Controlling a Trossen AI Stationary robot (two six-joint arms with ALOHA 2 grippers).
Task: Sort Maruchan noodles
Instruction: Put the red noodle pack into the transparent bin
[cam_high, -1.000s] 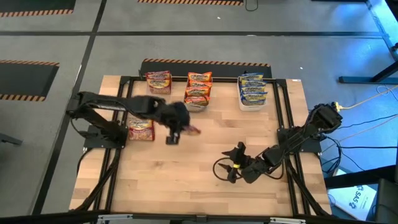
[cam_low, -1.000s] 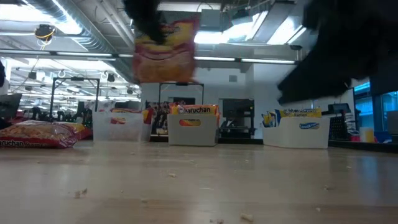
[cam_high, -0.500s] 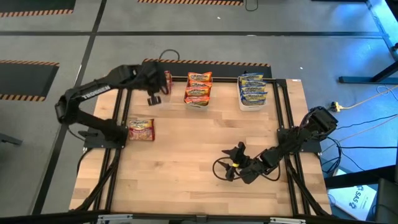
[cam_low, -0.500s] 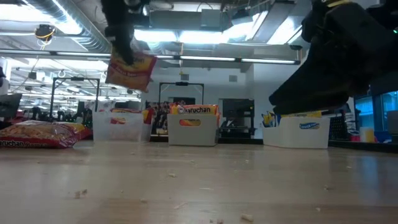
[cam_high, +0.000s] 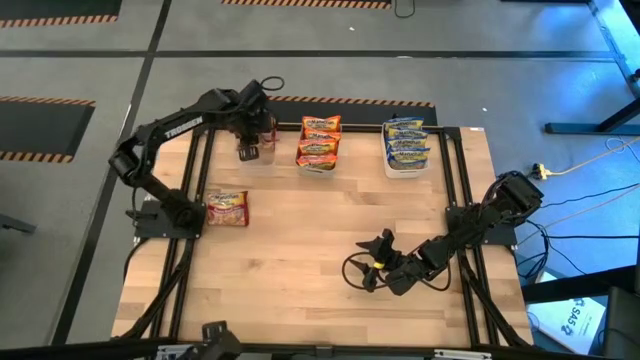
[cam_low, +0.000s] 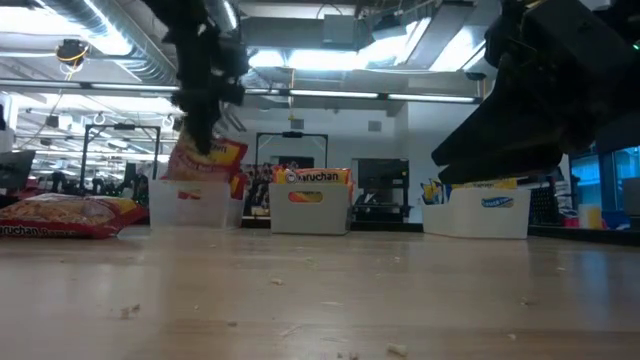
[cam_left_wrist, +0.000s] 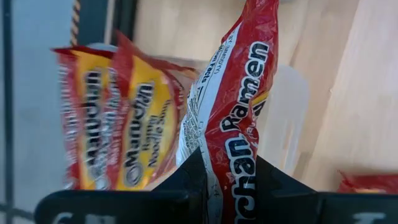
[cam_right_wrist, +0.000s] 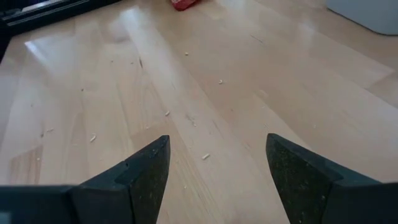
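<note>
My left gripper (cam_high: 247, 150) is shut on a red Maruchan noodle packet (cam_low: 205, 160) and hangs over the far-left clear tub (cam_low: 190, 203). That tub holds other red packets (cam_left_wrist: 118, 124). The middle tub (cam_high: 318, 160) holds orange packets (cam_high: 319, 138), and the right tub (cam_high: 405, 168) holds blue-and-yellow ones (cam_high: 405, 140). One more red packet (cam_high: 226, 207) lies flat on the table near the left arm's base. My right gripper (cam_high: 374, 263) stands open low over the table's near right, with nothing between its fingers (cam_right_wrist: 149, 171). My left gripper pinches the red packet's upper end (cam_left_wrist: 231, 180) between its two fingers (cam_left_wrist: 194, 174), coming steeply from above. The packet hangs below the fingers, a little tilted, edge-on between them. Its lower end (cam_low: 200, 172) is at the height of the tub's rim; whether it touches I cannot tell.
The three tubs stand in a row along the table's far edge. Black frame rails (cam_high: 455, 190) run along the table's left and right sides. The bare wooden top (cam_high: 300, 250) lies between the arms. Small crumbs dot the wood (cam_right_wrist: 205, 155).
My left gripper has swung from the table's middle toward the far left, carrying the red packet, and has sunk a little. It has also turned about its own axis. The packet now hangs over the far-left tub, lower than before. My right arm has sunk slightly and is now still.
</note>
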